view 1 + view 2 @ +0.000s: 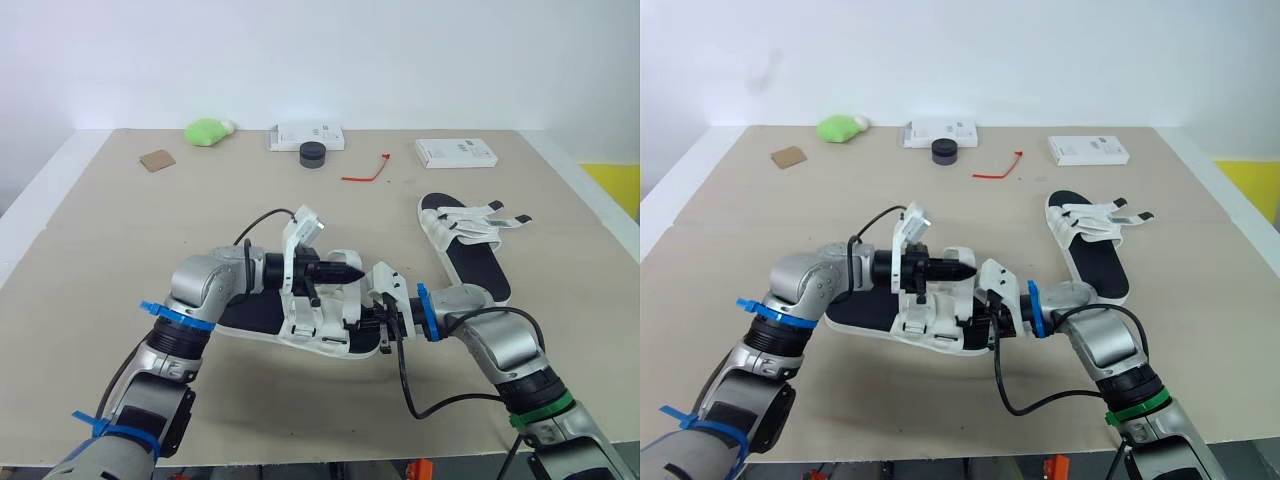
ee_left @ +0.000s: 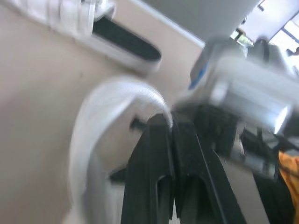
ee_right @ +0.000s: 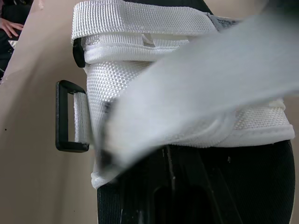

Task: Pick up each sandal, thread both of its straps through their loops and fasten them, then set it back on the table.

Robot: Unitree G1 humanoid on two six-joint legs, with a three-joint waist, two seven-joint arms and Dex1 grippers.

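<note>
Currently, left gripper clamps fully closed on white woven strap of black-soled sandal; right gripper hold cannot be determined.

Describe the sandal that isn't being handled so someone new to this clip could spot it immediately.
Start at the beige table and look to its right half, past the robot's right arm. The free sandal lies flat there, black footbed up, white strap ends sticking out toward the table's right edge. Unlike the near sandal at the front, nothing touches it.
</note>
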